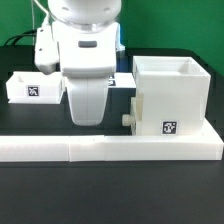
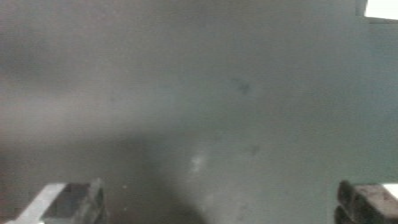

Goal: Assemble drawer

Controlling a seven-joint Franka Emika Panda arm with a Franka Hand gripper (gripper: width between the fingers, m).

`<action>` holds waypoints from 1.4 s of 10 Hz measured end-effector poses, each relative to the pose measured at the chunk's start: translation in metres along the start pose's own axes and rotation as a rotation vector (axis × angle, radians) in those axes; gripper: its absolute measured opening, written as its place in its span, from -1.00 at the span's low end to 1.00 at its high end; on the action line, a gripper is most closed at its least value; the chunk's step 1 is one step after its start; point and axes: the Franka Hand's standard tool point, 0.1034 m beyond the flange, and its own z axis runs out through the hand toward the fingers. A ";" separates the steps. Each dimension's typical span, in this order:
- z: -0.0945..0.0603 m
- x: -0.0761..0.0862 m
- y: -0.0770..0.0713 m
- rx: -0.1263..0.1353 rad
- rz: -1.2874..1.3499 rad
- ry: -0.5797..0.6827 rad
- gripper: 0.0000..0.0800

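Observation:
The drawer's large white housing (image 1: 170, 95) stands at the exterior view's right, with a tag on its front. A round knob (image 1: 128, 120) sticks out low at its left side. An open-topped tray (image 1: 30, 88) with a tag sits at the exterior view's left. My arm (image 1: 85, 70) hangs low between the tray and the housing, and its body hides the fingers there. In the wrist view my gripper (image 2: 217, 205) is open, the fingertips (image 2: 68, 200) wide apart with only bare dark table between them.
A long low white L-shaped border bar (image 1: 110, 150) runs along the front of the table, in front of the arm and the housing. The table (image 1: 40, 115) is dark. Cables and dark gear lie at the back left.

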 end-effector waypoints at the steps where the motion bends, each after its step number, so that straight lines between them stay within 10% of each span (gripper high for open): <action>1: -0.010 -0.005 -0.009 -0.048 0.009 -0.003 0.62; 4: -0.013 -0.015 -0.062 -0.116 0.076 0.039 0.62; 6: 0.005 -0.014 -0.088 -0.100 0.115 0.066 0.62; 14: 0.016 -0.036 -0.099 -0.123 0.547 0.097 0.62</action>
